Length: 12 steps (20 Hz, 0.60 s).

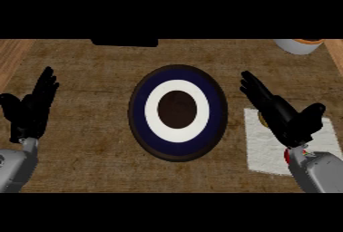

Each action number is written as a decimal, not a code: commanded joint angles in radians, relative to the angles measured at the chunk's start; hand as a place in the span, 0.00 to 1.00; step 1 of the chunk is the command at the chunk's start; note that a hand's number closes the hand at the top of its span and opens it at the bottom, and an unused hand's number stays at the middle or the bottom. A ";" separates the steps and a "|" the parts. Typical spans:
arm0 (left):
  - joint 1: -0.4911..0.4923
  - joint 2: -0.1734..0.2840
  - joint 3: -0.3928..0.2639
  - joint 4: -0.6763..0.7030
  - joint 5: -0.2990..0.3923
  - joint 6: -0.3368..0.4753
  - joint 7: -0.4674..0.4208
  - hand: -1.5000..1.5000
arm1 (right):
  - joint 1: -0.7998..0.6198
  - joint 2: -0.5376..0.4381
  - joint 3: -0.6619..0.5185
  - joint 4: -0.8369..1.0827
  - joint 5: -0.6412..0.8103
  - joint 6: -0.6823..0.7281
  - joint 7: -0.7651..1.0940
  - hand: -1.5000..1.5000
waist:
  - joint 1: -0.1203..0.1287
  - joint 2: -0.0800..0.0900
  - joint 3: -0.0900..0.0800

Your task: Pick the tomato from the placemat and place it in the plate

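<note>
Right hand (285, 113) open, empty, over placemat (261, 154) at right; tomato (287, 155) mostly hidden. Likely smooth, soft: cup sides. Left hand (30, 108) open, resting. Plate (178, 112) centre.

We see a counter (87, 158) with a rough, mottled brown, matt finish, edged at the far left by a strip of smoother, wood-grained surface (12, 56). The plate (178, 112) looks like glazed ceramic, smooth with a faint sheen on its dark blue, white and brown rings, while the white placemat (268, 154) looks like soft, matt cloth. The forearms (316, 174) seem to us smooth grey plastic or metal, and both hands are matt black.
</note>
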 commanded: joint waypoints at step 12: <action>-0.022 -0.071 -0.134 -0.067 -0.072 -0.020 0.020 0.50 | 0.075 0.050 -0.151 0.264 0.416 -0.738 0.116 0.00 | -0.063 -0.028 0.002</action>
